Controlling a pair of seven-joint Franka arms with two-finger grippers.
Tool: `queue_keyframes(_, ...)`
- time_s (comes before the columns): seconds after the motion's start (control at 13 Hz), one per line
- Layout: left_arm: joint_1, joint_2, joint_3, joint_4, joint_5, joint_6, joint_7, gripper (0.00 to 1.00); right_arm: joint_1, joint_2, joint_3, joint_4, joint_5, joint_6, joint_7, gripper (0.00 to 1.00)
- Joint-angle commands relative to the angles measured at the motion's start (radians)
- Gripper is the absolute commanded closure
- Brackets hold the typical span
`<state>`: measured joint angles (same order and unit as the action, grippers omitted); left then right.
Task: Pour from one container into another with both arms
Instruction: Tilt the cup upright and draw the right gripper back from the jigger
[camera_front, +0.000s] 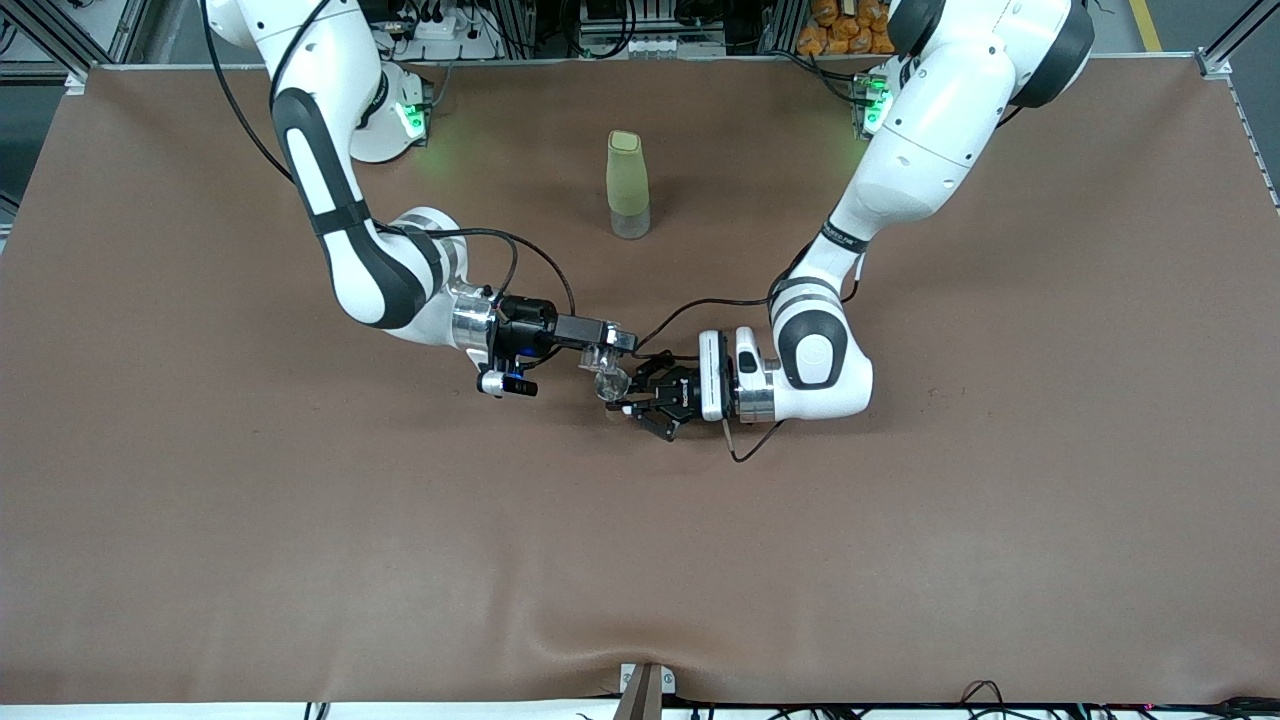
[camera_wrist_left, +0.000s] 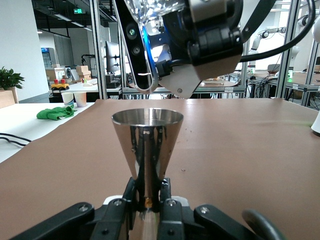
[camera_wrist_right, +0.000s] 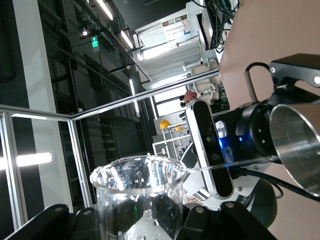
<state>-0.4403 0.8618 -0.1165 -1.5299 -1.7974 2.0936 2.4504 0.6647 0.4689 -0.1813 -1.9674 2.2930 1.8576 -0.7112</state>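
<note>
No legible text, seemingly.

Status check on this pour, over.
Left gripper shut on steel cone cup, upright. Right gripper shut on glass beaker, tipped above it. Green bottle stands clear.

The left gripper (camera_wrist_left: 147, 207) clamps an upright steel cone cup (camera_wrist_left: 147, 145) (right gripper (camera_wrist_left: 210, 35) above it).

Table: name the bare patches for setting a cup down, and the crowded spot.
Bare table spans the strip nearest the camera and both ends. Crowded at the middle: the right gripper tips a glass over the steel cup in the left gripper. A green bottle stands between the bases.
</note>
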Motion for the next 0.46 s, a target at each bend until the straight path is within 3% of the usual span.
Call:
queue_keyframes(0.0,-0.001,-0.004,0.003,-0.003,-0.023,-0.003,-0.001,1.0,-0.01,-0.016,0.011,-0.004,0.009,0.002,0.056,1.0)
queue_keyframes(0.39,0.0,-0.004,0.003,-0.001,-0.023,-0.003,-0.001,1.0,-0.011,-0.018,0.006,0.005,-0.007,-0.05,-0.015,1.0)
